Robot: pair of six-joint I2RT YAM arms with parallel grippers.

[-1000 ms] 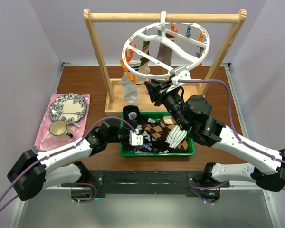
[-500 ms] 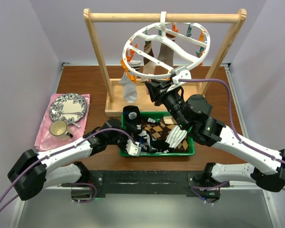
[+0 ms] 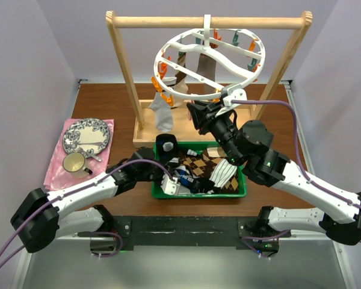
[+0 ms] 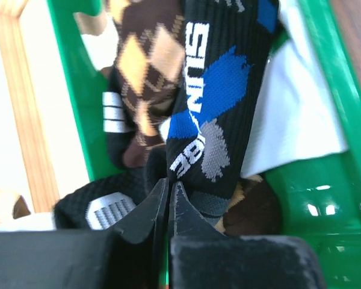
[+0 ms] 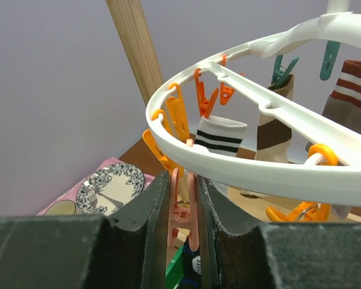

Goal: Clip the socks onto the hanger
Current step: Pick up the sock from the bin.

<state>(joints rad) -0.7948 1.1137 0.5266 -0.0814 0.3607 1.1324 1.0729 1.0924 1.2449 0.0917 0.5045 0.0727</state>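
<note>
Left pincer point(image 4: 169, 183), open before, now shut against black-white-blue sock point(image 4: 216, 108) in green bin point(image 4: 72, 90).

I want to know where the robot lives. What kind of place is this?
Probably a robot practice booth, not a home. Plain walls box in a table, robot arms are bolted at its edge, and a sock hanger hangs on a wooden frame.
</note>
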